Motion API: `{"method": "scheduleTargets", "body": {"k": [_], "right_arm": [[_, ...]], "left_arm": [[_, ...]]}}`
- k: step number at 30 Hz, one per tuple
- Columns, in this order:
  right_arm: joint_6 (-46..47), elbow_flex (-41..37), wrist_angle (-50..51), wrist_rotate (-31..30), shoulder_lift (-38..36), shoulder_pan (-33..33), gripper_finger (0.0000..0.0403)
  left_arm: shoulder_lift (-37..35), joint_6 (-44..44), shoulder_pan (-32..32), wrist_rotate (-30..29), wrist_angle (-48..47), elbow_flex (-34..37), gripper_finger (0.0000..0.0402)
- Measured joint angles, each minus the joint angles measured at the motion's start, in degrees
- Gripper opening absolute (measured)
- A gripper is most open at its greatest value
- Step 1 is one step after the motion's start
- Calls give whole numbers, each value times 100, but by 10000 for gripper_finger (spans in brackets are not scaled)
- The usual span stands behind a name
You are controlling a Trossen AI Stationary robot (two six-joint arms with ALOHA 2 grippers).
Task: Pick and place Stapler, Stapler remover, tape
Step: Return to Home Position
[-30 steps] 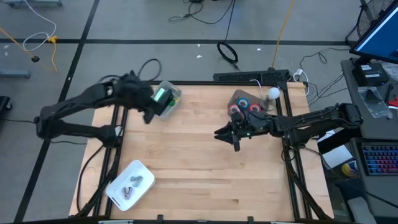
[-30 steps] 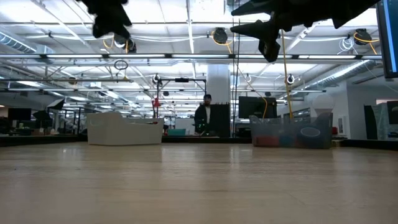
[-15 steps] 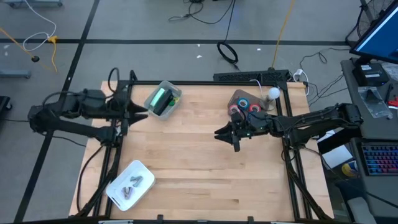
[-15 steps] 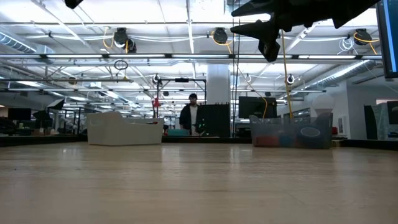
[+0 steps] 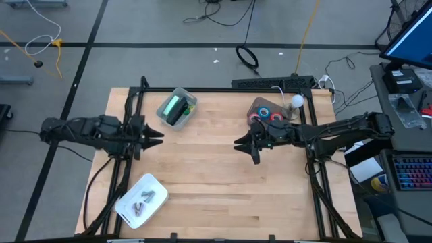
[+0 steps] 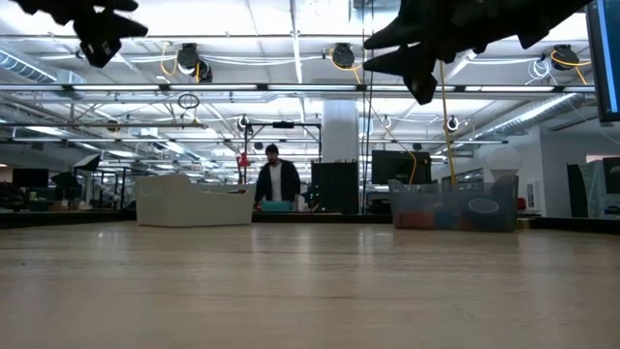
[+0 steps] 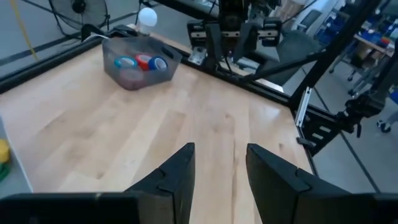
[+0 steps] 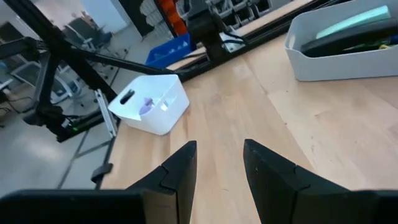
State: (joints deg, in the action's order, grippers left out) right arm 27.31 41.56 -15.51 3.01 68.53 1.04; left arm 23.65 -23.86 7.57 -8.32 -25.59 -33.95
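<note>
Over the table (image 5: 216, 182) both pincers hover, fingers parted, holding nothing — left gripper (image 5: 159, 135) at frame left, right gripper (image 5: 239, 144) centre-right. The tape (image 5: 260, 116) sits in the clear bin (image 5: 256, 103) (upper right).

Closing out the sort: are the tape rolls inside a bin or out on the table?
Inside: the red and blue tape rolls lie within the clear bin.

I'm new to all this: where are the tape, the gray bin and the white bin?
tape (image 7: 143, 61): left wrist view, on the middle red roll.
gray bin (image 8: 342, 65): right wrist view, on its outer side wall.
white bin (image 8: 166, 113): right wrist view, on its outer side wall.
</note>
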Motion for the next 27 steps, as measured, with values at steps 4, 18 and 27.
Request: {"method": "scheduleTargets", "body": {"k": [4, 18, 27], "right_arm": [[-222, 0, 100, 11, -42, 0, 125], [-704, -1416, -663, -299, -1788, 4, 125], [-252, -3186, -2011, -299, -3455, 2, 125]], "left_arm": [[-606, -68, 0, -115, 39, 421, 145], [-2340, 322, 7, 82, 67, 1393, 145], [-2296, 315, 17, 218, -274, 1567, 145]]}}
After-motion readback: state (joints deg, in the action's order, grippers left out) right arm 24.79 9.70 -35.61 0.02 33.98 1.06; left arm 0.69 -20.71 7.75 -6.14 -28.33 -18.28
